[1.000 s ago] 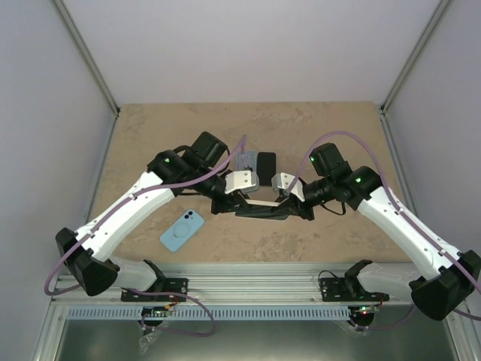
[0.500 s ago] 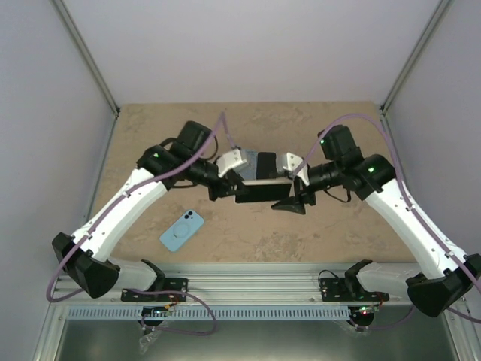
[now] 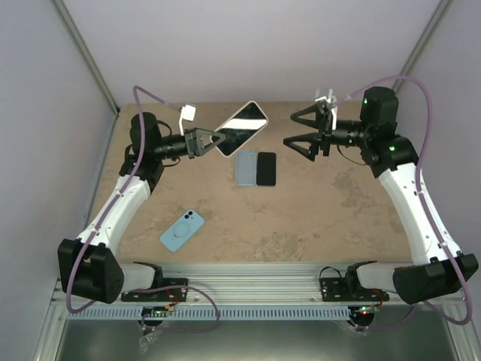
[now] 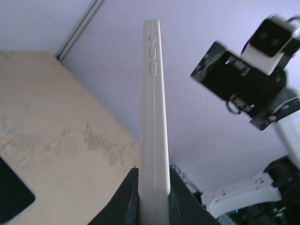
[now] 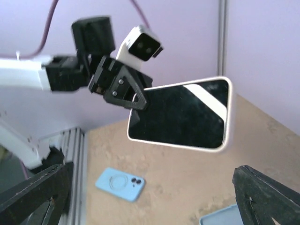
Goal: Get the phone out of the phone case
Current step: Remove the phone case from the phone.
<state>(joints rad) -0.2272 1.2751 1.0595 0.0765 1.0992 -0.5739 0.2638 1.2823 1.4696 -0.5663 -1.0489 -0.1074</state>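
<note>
A beige stone-patterned desk [image 3: 338, 218] fills the middle of the overhead view. Pale lilac walls [image 3: 248, 45] close it in on three sides, and grey metal posts [image 3: 86, 56] run up the two back corners. A grey metal rail [image 3: 255, 286] crosses the bottom of the frame, and two white-and-black robot arms [image 3: 124, 203] are bolted to it.

There are four phone-shaped things.

- **Held above the desk:** a glossy dark-screened phone [image 3: 240, 129], above centre in the frame. It sits in a cream-white phone case [image 4: 154, 117], which shows as a pale rim around the screen.
- **Centre of the desk:** a pale grey-blue phone-shaped slab [image 3: 246, 167] and a flat black phone-shaped slab [image 3: 266, 168] lie side by side, touching or nearly so. I cannot tell whether each is a phone or an empty case.
- **Lower left of the desk:** a light blue phone [image 3: 182, 229] lies well apart from the pair. It is back up, showing a ring and camera lenses.

The left pincer [image 3: 218, 141], at upper left, is clamped on one end of the cased phone. The left wrist view shows the case edge-on, with three side buttons, squeezed between two black fingers.

The right pincer [image 3: 289, 128], at upper right, has its fingers spread wide apart and holds nothing. It faces the phone's screen across a gap.
</note>
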